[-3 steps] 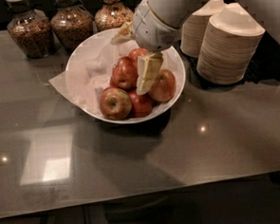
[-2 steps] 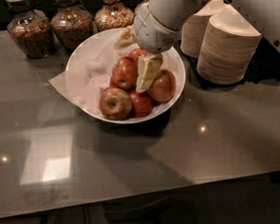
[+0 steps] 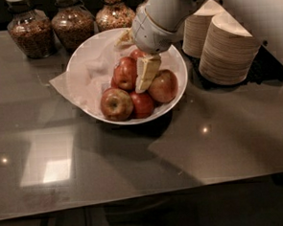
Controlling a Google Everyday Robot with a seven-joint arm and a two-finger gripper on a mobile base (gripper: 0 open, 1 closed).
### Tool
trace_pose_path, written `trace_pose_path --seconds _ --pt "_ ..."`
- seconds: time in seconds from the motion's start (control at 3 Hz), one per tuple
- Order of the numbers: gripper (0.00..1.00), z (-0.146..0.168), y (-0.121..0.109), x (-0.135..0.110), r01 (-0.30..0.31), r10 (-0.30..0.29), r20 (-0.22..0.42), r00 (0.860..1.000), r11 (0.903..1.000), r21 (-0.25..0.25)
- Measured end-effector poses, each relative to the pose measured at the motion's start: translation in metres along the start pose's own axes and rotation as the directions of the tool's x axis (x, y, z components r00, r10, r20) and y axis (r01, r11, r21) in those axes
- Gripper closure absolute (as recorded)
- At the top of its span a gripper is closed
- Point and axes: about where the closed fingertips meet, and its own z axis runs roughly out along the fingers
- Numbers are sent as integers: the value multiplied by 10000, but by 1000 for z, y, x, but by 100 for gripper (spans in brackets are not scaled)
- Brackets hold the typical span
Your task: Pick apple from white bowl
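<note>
The white bowl point(image 3: 88, 60), lined with crumpled white paper, stands on the dark table and holds several apples. The large deep-red apple point(image 3: 125, 72) lies in the middle of the pile. A yellower apple point(image 3: 116, 103) lies at the front left and a gold-blushed one point(image 3: 163, 86) at the right. A small red one point(image 3: 142, 105) lies at the front and another point(image 3: 137, 54) at the back. My gripper point(image 3: 143, 81) reaches down into the bowl, its cream tip right beside the deep-red apple's right side, between it and the gold-blushed apple. Nothing is lifted.
Two stacks of beige paper bowls point(image 3: 226, 52) stand right of the white bowl. Three glass jars of grain point(image 3: 73, 25) line the back edge. My white arm point(image 3: 211, 0) crosses over the top right. The table's front edge point(image 3: 146, 198) runs below.
The gripper has shifted very slightly to the left inside the bowl. The apples lie as before.
</note>
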Motion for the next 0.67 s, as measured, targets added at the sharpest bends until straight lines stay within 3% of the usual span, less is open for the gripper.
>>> trace_pose_path --seconds 0.67 --pt "25 8 -4 -5 206 -205 46 9998 9996 -202"
